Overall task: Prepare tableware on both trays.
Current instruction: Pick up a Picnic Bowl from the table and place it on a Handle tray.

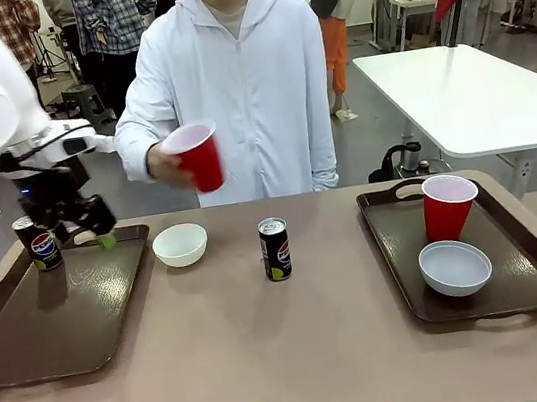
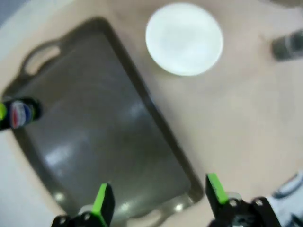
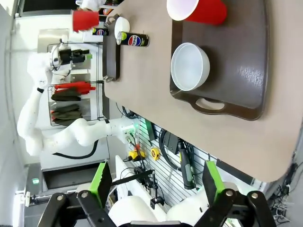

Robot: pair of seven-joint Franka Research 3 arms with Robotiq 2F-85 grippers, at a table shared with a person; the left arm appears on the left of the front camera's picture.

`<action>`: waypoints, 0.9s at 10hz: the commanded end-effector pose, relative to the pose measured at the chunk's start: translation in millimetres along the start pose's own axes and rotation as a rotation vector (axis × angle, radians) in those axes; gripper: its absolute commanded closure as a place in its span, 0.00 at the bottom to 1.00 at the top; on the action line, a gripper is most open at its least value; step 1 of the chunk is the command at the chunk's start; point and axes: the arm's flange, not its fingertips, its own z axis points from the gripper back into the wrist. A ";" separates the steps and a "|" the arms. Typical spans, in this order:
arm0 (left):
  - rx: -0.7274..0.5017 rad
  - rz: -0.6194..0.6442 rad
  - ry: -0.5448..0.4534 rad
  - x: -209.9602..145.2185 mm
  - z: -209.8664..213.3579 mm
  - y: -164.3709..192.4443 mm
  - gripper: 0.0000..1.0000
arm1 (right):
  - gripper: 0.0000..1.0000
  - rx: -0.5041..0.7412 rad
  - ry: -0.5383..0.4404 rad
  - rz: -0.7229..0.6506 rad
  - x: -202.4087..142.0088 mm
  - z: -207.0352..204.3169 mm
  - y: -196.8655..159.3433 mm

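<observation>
Tan tabletop [image 1: 272, 362] with brown trays [image 1: 63, 313], white table [image 1: 464, 91] beyond

Blur smears the left wrist view: the can [image 2: 19, 113] at the left edge has unreadable print, and a second can [image 2: 288, 46] is a grey streak clipped by the right edge. In the front view the left tray [image 1: 64, 322] runs off the left side, and the person's hand [image 1: 164, 164] covers part of a red cup [image 1: 199, 156]. The right wrist view's top edge clips another red cup [image 3: 199, 10].
</observation>
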 end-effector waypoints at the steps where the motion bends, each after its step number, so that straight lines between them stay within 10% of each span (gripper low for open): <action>1: -0.067 -0.128 0.024 -110.9 56.9 17.2 0.00 | 0.00 0.010 -0.004 -0.002 -2.9 2.8 3.1; 3: -0.181 -0.105 0.015 -168.0 70.5 33.7 0.00 | 0.00 0.010 -0.004 -0.002 -2.9 2.8 3.1; 9: -0.204 -0.044 -0.057 -162.2 63.5 41.8 0.00 | 0.00 0.010 -0.004 -0.002 -2.9 2.8 3.1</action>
